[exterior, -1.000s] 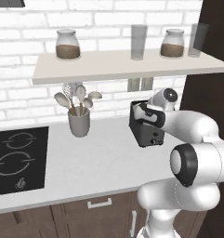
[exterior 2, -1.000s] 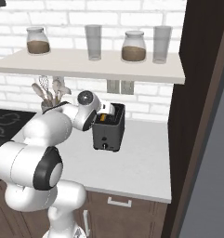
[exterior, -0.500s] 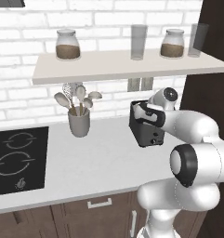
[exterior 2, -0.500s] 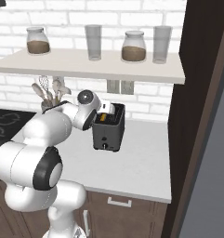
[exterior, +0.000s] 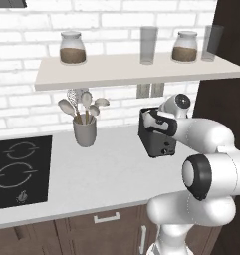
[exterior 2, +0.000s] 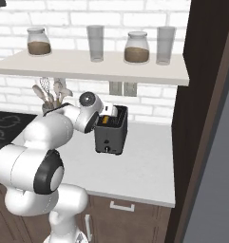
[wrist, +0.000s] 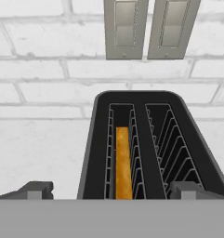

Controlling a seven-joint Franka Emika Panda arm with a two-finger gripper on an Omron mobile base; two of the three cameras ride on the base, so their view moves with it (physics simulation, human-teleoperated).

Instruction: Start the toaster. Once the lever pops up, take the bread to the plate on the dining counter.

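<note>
The dark grey toaster [exterior: 155, 140] stands on the pale worktop near the brick wall, also seen from the other side as the toaster [exterior 2: 111, 135]. In the hand view I look down into the toaster [wrist: 146, 107], and the golden bread [wrist: 123, 162] sits low in its left slot. An orange edge of the bread [exterior 2: 104, 120] shows in the slot. My gripper [wrist: 112, 189] hovers over the toaster's near end, open, fingertips [wrist: 36, 189] wide apart with nothing held. The gripper [exterior: 159, 122] sits at the toaster's top. The plate and the dining counter are out of view.
A grey pot of utensils [exterior: 84, 130] stands left of the toaster, and a black hob [exterior: 19, 172] lies further left. A shelf [exterior: 131, 72] with jars and glasses hangs overhead. Two wall sockets [wrist: 146, 28] sit behind the toaster. A dark tall cabinet [exterior 2: 206, 118] bounds the right.
</note>
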